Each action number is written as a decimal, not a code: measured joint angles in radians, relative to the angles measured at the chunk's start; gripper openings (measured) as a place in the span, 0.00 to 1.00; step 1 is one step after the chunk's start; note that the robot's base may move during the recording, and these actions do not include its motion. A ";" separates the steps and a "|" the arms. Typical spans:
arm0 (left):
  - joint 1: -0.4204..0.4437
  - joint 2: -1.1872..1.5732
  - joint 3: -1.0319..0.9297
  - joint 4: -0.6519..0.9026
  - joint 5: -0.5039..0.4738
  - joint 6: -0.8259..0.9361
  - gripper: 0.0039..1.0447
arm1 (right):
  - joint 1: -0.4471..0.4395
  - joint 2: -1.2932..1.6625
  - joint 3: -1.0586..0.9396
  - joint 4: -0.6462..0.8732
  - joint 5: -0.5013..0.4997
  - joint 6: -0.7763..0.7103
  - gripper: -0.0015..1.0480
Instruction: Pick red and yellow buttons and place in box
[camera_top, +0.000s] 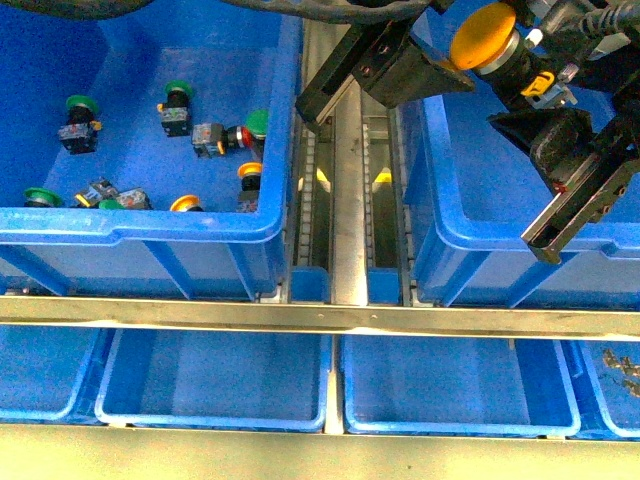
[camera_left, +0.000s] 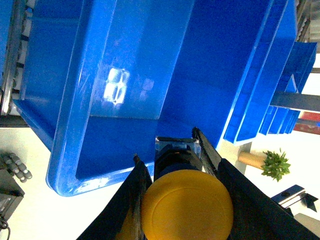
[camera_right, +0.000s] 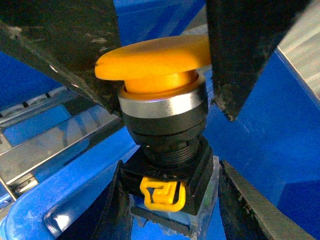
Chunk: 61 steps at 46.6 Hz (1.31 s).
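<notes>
The yellow button (camera_top: 482, 35) hangs above the left side of the right-hand box (camera_top: 470, 238), held by both arms at once. My left gripper (camera_top: 468, 55) is shut on its wide yellow cap (camera_left: 187, 206), and my right gripper (camera_top: 540, 88) is shut on its black body with the yellow clip (camera_right: 162, 192). In the right wrist view the cap (camera_right: 155, 57) sits between the left gripper's dark fingers (camera_right: 65, 45), over the box's blue wall (camera_right: 280, 150). The left wrist view looks down into the box (camera_left: 65, 150) below. A red button is in view.
A second deep blue bin (camera_top: 150, 225) on the left holds several green-capped buttons (camera_top: 178, 92) and small orange-capped ones (camera_top: 249, 172). A metal rail (camera_top: 345, 200) runs between the bins. Shallow blue trays (camera_top: 215, 380) line the front, one with small metal parts (camera_top: 620, 365).
</notes>
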 joint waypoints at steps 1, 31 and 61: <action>0.000 0.000 0.000 0.000 -0.003 0.002 0.33 | 0.000 0.000 0.000 0.000 0.000 0.000 0.38; 0.098 -0.048 -0.074 0.005 -0.117 0.103 0.93 | -0.052 -0.007 -0.040 -0.013 -0.011 -0.006 0.37; 0.222 -0.354 -0.356 -0.053 -0.198 0.348 0.93 | -0.178 -0.028 -0.066 -0.068 -0.046 -0.060 0.36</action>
